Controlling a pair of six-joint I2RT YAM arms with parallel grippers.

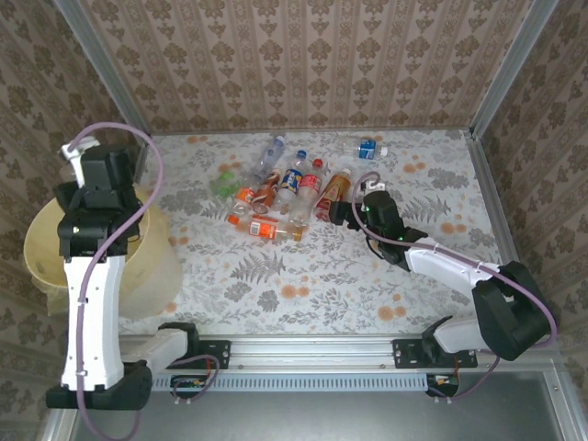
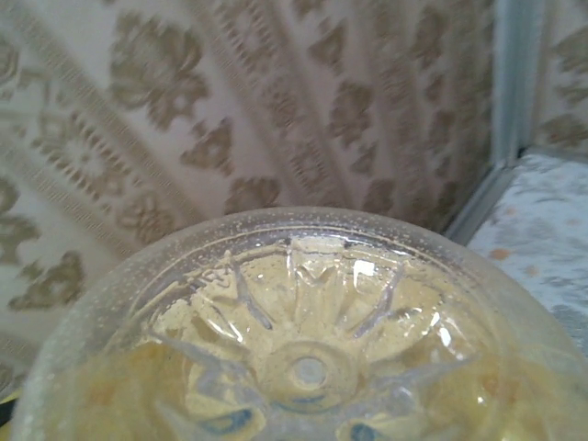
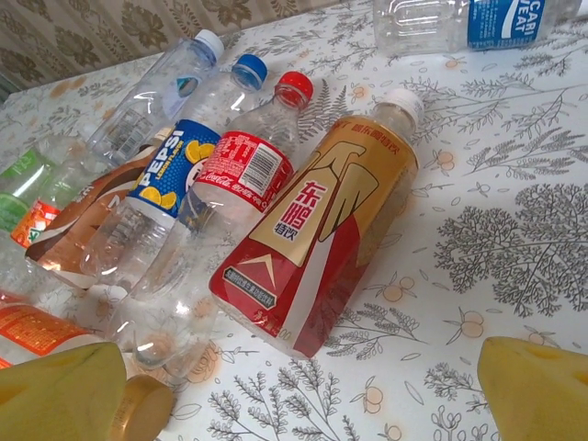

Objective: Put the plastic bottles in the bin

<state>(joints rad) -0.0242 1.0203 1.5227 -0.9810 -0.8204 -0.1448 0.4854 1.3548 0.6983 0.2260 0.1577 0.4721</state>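
Several plastic bottles (image 1: 276,195) lie in a heap at the middle back of the table, with one blue-labelled bottle (image 1: 367,148) apart behind them. My right gripper (image 1: 342,213) is low at the heap's right edge and open. Its yellow fingertips (image 3: 64,395) flank the base of a red-and-gold labelled bottle (image 3: 322,239). A red-capped cola bottle (image 3: 250,165) and a Pepsi bottle (image 3: 175,175) lie next to it. My left gripper (image 1: 101,184) is raised over the pale yellow bin (image 1: 41,243) at the far left. The ribbed base of a clear bottle (image 2: 308,354) sits right in front of the left wrist camera, and the fingers are hidden.
Patterned walls close in the back and both sides, with a metal corner post (image 2: 514,83) near the left arm. A gold bottle cap (image 3: 142,409) lies beside my right gripper's left fingertip. Bare patterned tabletop (image 1: 303,276) stretches from the heap to the near rail.
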